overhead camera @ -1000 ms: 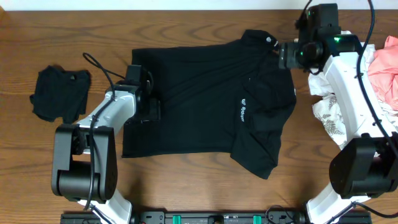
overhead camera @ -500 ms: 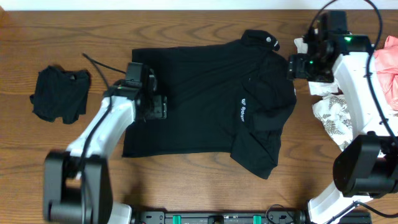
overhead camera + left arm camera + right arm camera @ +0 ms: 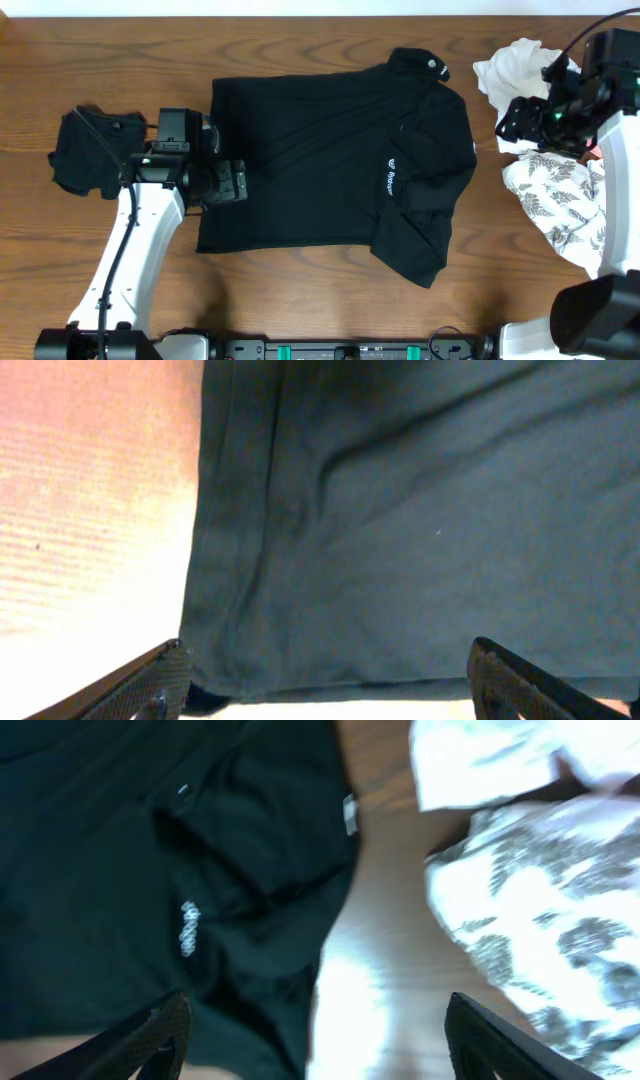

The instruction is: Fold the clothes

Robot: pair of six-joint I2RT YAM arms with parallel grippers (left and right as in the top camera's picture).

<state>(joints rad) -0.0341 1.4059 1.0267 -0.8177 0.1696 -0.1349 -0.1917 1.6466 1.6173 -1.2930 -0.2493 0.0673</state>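
The clothes' main piece is a large black collared shirt (image 3: 330, 160), spread in the middle of the table with its right sleeve folded inward and a small white logo (image 3: 390, 178) showing. My left gripper (image 3: 243, 183) hovers over the shirt's left edge and is open. The left wrist view shows smooth black shirt fabric (image 3: 400, 510) beyond the left gripper (image 3: 325, 690), with nothing held. Off the shirt's right side, my right gripper (image 3: 507, 125) is open, near a leaf-print garment (image 3: 555, 195). In the right wrist view the right gripper (image 3: 320, 1040) spans the shirt's edge (image 3: 100, 870) and bare wood.
A small crumpled black garment (image 3: 95, 150) lies at the left of the wooden table (image 3: 300, 300). A white garment (image 3: 515, 65) sits at the back right above the leaf-print one (image 3: 540, 920). The arm bases stand at the front corners.
My left arm drew back leftward to the shirt's left edge while its jaws opened wider. The right arm swung right, from the collar to above the garment pile.
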